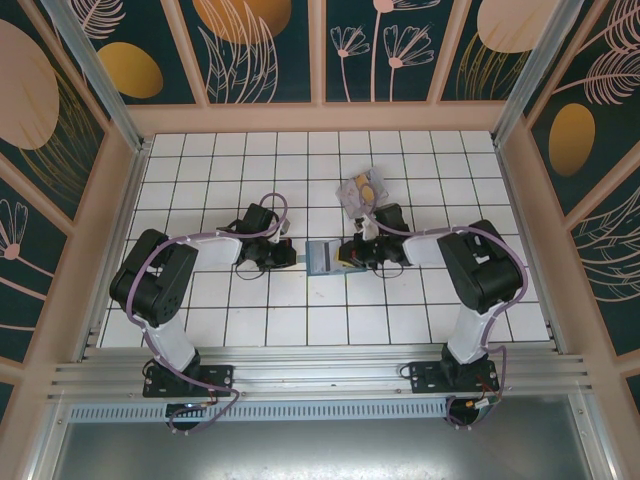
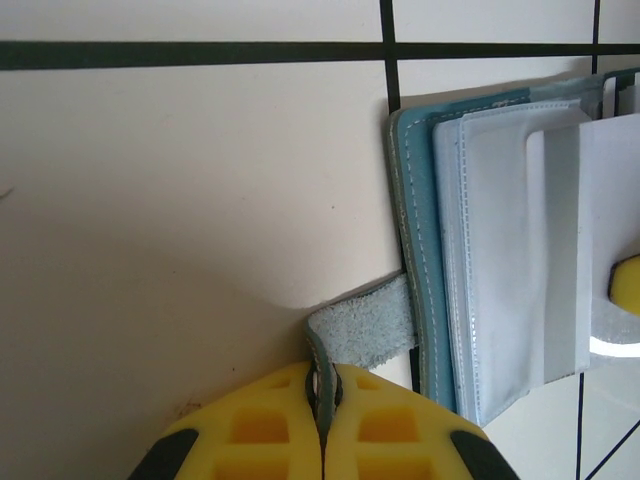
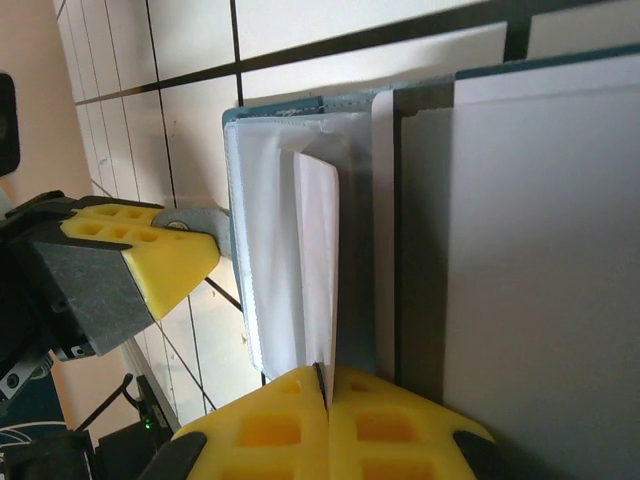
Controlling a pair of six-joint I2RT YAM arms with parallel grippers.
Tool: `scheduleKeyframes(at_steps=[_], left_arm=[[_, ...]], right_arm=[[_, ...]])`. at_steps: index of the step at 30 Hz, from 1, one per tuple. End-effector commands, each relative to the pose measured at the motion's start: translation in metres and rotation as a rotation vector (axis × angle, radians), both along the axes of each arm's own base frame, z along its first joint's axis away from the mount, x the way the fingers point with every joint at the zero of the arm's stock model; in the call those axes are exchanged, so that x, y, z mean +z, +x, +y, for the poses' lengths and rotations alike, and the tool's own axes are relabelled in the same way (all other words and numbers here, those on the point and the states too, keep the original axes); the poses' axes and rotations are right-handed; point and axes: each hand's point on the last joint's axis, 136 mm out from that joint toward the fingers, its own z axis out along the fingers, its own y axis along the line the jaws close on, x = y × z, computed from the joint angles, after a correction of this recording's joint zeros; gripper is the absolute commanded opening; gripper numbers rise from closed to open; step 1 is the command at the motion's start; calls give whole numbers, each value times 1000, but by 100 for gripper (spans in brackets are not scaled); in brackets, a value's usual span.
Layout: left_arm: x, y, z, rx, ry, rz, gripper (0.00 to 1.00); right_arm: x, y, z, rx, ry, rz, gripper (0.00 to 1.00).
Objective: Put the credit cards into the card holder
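Observation:
The teal-blue card holder [image 1: 322, 257] lies open on the white grid between my two grippers. My left gripper [image 2: 322, 378] is shut on the holder's suede strap tab [image 2: 368, 322], beside the leaf with the clear pocket [image 2: 490, 260]. My right gripper [image 3: 325, 378] is shut on the edge of a thin pale credit card [image 3: 318, 270]. That card stands partly inside the holder's clear pocket [image 3: 265, 250]. More credit cards [image 1: 361, 189], one of them gold-yellow, lie in a clear plastic bag on the tiles just behind the right gripper [image 1: 347, 254].
Tall wood-framed walls [image 1: 320, 116] fence the tiled table on three sides. The arm bases [image 1: 185, 378] sit on the metal rail at the near edge. Open tiles lie in front of the holder.

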Motion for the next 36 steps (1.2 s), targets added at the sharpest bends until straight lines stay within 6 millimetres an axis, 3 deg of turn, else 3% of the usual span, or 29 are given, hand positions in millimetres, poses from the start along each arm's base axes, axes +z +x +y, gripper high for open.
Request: scheduleKeyframes(at_steps=[1,5,11,19,34,36], left_arm=[[-2,-13,-5,-22,-13,26,0],[-2,-13,-6,-22,-15,27,0],[-2,-11,-6,-23,-15,28,0],[-1,-11,-6,-21,-13,26,0],[-1,-11,-6,-22,-16,21,0],[-1,-10,-6,-22,-14,19,0]], right_arm=[[-17,2,-16,-12,-73,24,0],[-17,7,-18,-12,-79,15,0],[-21,-1,3,57,-67,11,0],[-27,-9,16,108,-56,20,0],[-31,-17,25,173,-104,31,0],[-27,-15,25,175,-112,22,6]])
